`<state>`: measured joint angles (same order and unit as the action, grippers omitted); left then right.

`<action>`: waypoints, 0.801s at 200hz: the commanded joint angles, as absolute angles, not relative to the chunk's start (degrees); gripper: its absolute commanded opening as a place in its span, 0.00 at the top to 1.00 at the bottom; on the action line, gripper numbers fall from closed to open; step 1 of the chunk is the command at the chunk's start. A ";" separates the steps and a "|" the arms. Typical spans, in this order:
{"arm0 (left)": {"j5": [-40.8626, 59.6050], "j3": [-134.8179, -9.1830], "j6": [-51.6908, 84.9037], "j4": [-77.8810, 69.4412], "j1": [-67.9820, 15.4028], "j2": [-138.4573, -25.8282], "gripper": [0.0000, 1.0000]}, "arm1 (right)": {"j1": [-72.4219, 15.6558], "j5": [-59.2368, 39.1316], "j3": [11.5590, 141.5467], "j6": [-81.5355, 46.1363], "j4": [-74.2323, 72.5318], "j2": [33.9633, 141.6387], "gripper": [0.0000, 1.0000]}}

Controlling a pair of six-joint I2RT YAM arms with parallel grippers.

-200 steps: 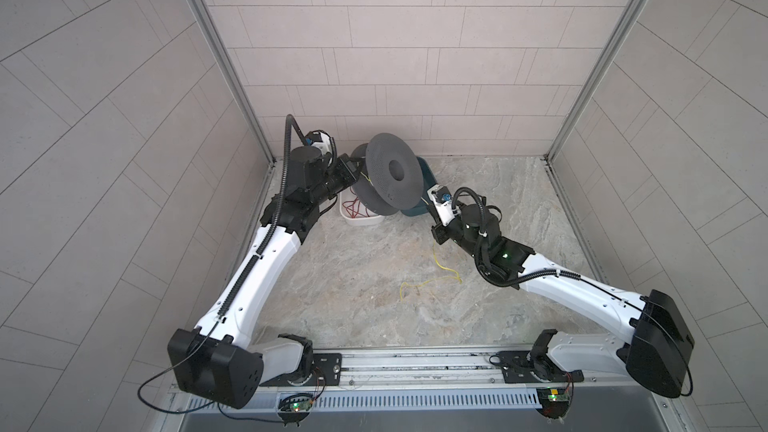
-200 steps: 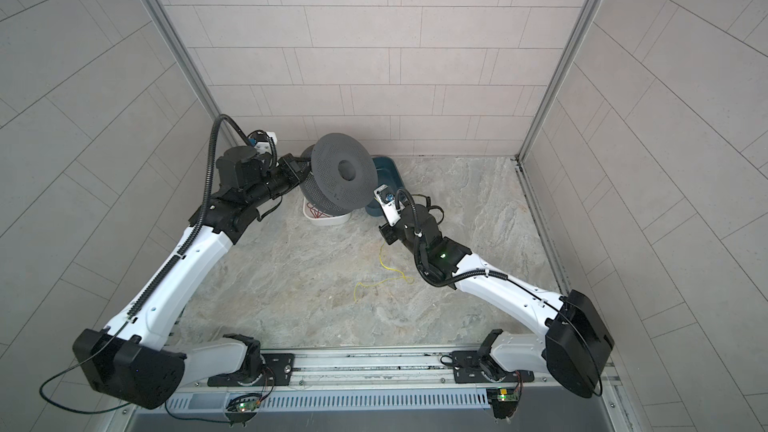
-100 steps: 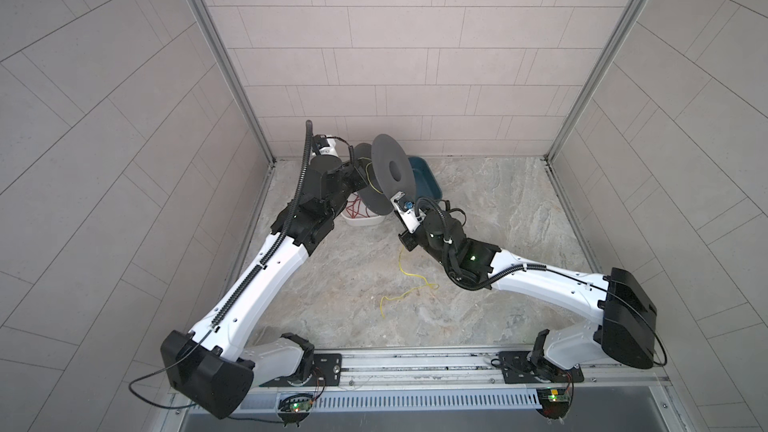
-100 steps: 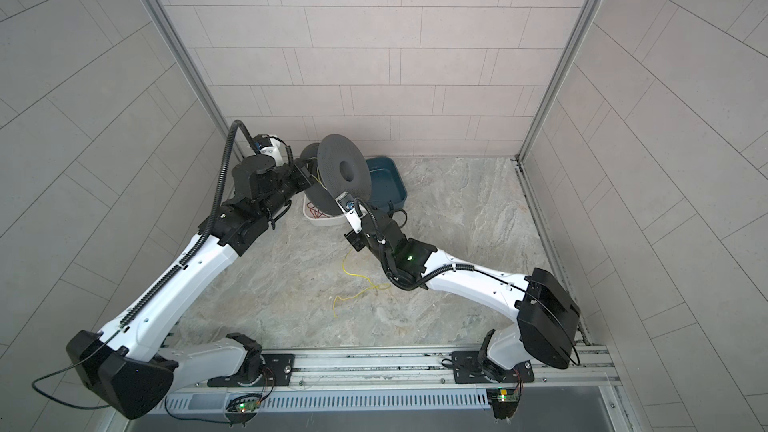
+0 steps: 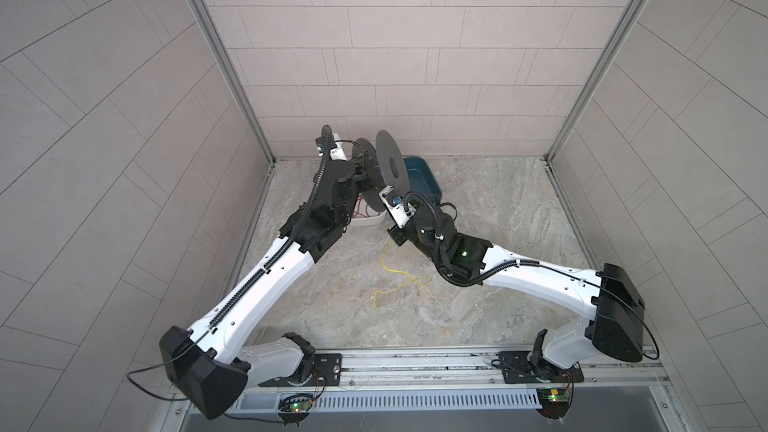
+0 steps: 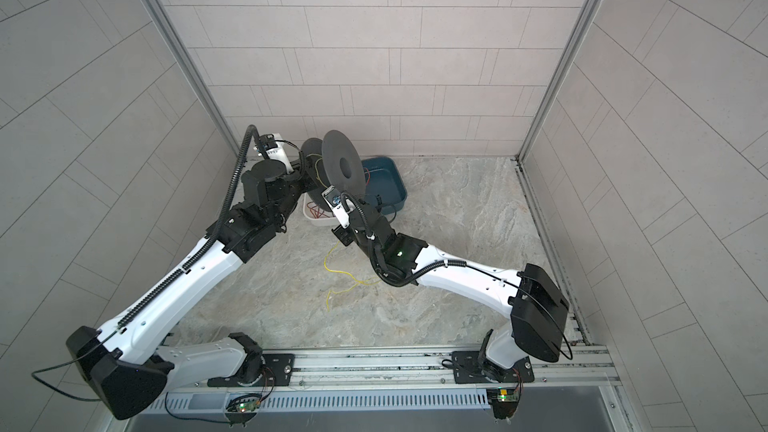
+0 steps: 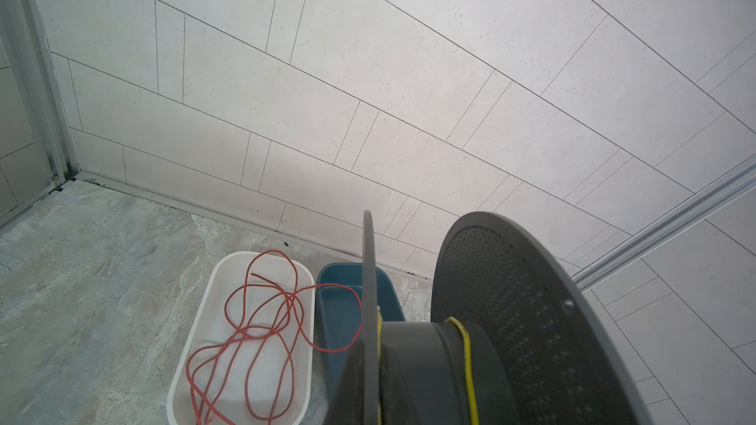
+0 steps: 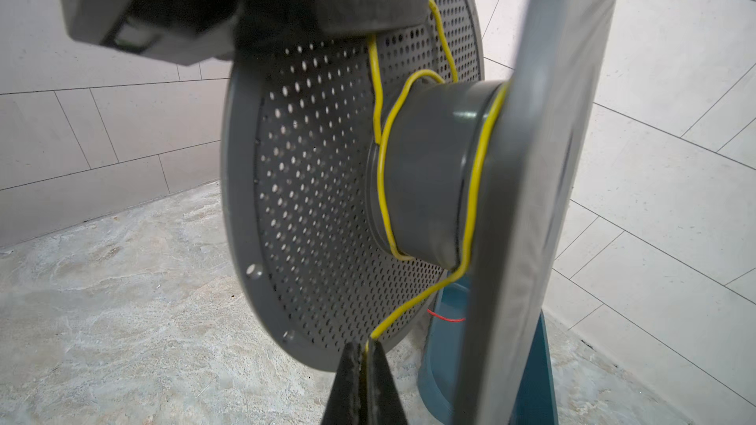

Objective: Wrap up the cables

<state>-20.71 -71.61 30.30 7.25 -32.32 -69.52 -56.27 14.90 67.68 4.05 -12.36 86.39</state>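
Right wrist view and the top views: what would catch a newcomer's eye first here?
The dark grey perforated plastic spool, held on edge near the back wall, with a thin yellow wire looped loosely around its hub. The right gripper is shut on that wire close to the spool's rim, and the slack trails in curls over the marble floor in both top views.

White tray (image 7: 210,312) holding loose loops of red wire (image 7: 286,300), dark blue bin (image 6: 384,182) just beside it, both on marbled grey desk (image 5: 498,222) near pale tiled back wall (image 5: 395,56), metal rail (image 5: 415,363) along the front edge
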 commanded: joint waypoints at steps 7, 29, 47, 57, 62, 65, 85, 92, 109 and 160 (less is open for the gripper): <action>-22.06 -70.14 26.34 4.15 -32.96 -68.83 1.00 | -57.90 12.57 68.89 4.51 -20.02 84.63 1.00; -21.66 -70.87 25.14 4.68 -32.98 -68.46 1.00 | -57.83 12.87 67.85 5.01 -19.68 84.32 1.00; -21.72 -71.72 23.42 5.25 -32.97 -67.89 1.00 | -57.83 13.72 65.21 4.93 -20.77 82.84 1.00; -21.53 -72.27 22.87 5.78 -32.96 -67.62 1.00 | -57.83 14.14 63.76 4.97 -21.50 82.00 0.98; -21.32 -72.56 22.52 5.89 -33.00 -67.45 1.00 | -57.83 14.18 63.13 5.13 -21.65 81.57 0.96; -21.18 -72.65 22.38 5.92 -32.96 -67.35 1.00 | -57.81 14.25 62.88 5.23 -21.70 81.34 0.95; -19.82 -73.53 22.15 6.10 -32.96 -67.23 1.00 | -57.77 14.66 61.60 5.87 -21.62 80.40 0.90; -19.16 -73.95 22.18 6.40 -32.96 -67.30 1.00 | -57.78 14.71 61.35 6.10 -21.37 80.10 0.88; -17.67 -75.11 21.86 7.14 -32.96 -67.67 1.00 | -57.82 14.53 60.31 6.69 -20.71 78.95 0.85; -12.44 -81.02 20.22 13.13 -32.76 -69.40 1.00 | -57.74 15.87 55.25 7.94 -17.15 71.01 0.73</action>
<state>-16.16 -75.79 22.00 11.60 -32.67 -69.93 -58.30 12.88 56.69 7.09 -18.55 76.38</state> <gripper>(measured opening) 0.073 0.236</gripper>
